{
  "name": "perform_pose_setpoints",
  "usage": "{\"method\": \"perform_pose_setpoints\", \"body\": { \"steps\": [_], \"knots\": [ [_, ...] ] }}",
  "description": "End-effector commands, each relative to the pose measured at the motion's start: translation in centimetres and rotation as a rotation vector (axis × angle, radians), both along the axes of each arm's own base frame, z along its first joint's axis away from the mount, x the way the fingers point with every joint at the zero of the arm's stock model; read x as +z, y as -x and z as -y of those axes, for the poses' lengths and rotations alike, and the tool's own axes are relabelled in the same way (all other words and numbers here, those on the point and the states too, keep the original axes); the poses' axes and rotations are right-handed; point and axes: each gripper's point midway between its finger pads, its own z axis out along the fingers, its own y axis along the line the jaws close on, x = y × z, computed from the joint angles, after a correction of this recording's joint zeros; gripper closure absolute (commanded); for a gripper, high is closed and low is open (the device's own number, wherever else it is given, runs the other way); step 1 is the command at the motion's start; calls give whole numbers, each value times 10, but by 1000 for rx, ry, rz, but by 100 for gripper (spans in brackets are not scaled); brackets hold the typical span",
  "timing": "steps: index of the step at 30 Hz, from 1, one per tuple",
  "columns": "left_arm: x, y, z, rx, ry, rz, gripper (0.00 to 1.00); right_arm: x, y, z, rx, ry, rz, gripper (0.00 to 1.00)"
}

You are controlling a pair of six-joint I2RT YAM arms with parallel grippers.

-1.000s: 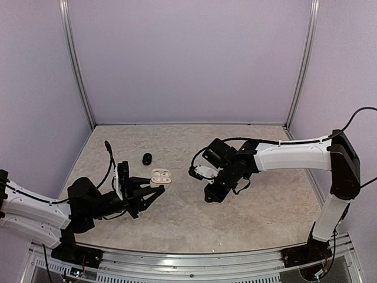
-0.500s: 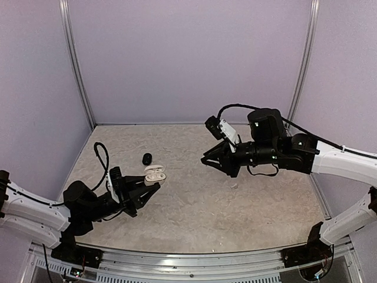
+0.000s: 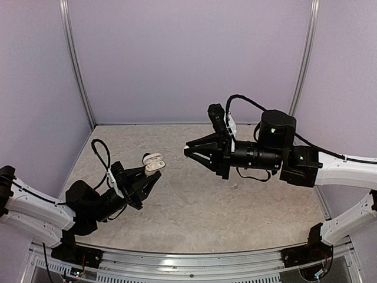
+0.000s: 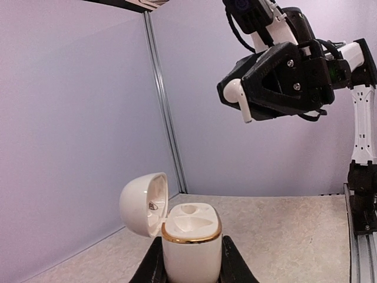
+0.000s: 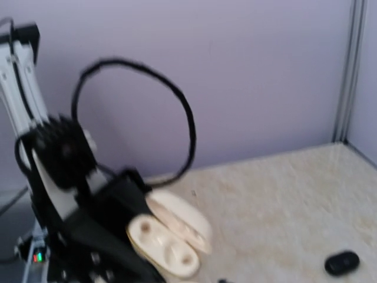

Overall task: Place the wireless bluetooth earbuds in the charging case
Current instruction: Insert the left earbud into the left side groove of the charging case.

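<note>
The open white charging case [image 4: 191, 236], gold-rimmed, is clamped upright between the fingers of the left gripper [image 3: 149, 175]. A white earbud [image 4: 237, 95] is pinched in the closed right gripper [image 3: 192, 151], above and well apart from the case.

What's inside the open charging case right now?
The charging case shows two empty wells, no earbud seated. Its lower body is hidden by the left gripper. One white earbud is held in the right gripper.

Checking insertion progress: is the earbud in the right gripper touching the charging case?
Apart. The left wrist view shows the white earbud, pinched in the right gripper, well above the open charging case, a clear gap between them.
</note>
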Motion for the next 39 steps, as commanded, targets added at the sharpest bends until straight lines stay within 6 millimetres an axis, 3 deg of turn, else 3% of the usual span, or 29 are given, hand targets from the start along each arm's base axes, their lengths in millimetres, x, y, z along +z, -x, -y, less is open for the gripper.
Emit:
{"method": "perform_pose_setpoints", "body": {
  "steps": [1,10,20,39],
  "knots": [
    [27,-5,-4,54,101,31,100,25,5,-16,25,-132,-8,88],
    [32,-11,-1,96,139,30,100,25,15,-45,57,-190,-45,87],
    [31,-11,4,129,135,49,100,28,11,-57,23,-230,-73,88],
    [34,-13,5,165,153,50,100,8,0,-75,-53,-216,-104,89]
  ]
}}
